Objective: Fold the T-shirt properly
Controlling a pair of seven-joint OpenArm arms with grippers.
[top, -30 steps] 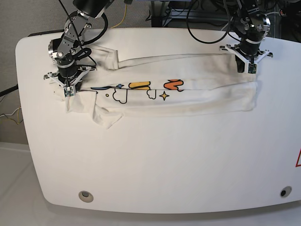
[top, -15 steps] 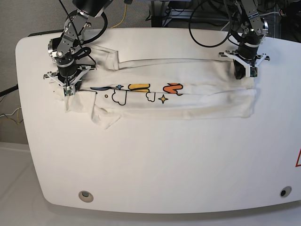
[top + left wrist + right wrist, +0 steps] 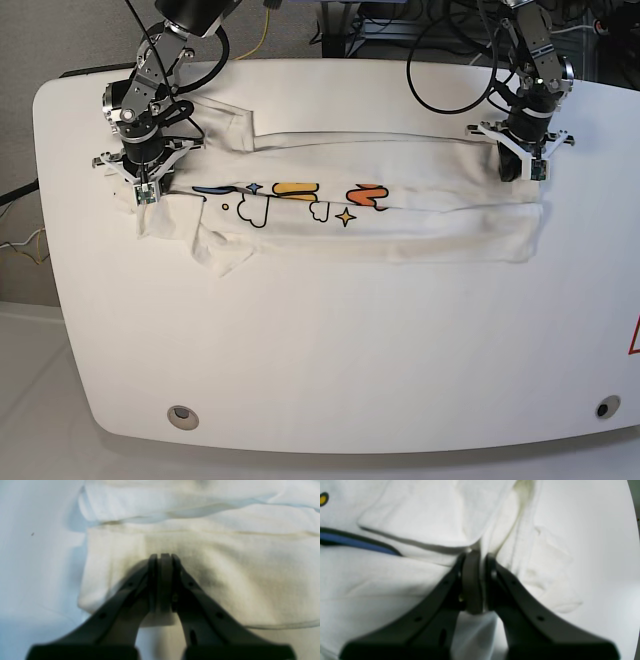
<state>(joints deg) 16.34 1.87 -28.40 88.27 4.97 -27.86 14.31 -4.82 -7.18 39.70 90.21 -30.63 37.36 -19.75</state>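
Across the far half of the white worktop [image 3: 330, 340] the T-shirt [image 3: 400, 225] lies as a long, narrow band, folded lengthwise and running from about nine o'clock to about three o'clock. Along the middle of the band a strip of print shows: a blue stroke, outlined clouds, small stars, and yellow and orange lettering. A loose sleeve flap sticks out of the band toward seven o'clock, and another lies flat toward eleven o'clock.

At the three o'clock end of the band, the left gripper [image 3: 527, 170] points down onto the cloth. In the left wrist view its fingers [image 3: 175, 580] are pressed together, with a thin strip caught between their tips; the blur leaves it unclear whether that strip is shirt cloth, though white folds lie directly beneath and beyond the tips.

At the nine o'clock end, the right gripper [image 3: 146, 192] stands over the shirt's edge. In the right wrist view its fingers [image 3: 492, 580] are drawn close and pinch a ridge of white cloth that rises between them, beside a folded flap and the blue stroke of the print.

No container shows in any view; the shirt rests directly on the worktop.
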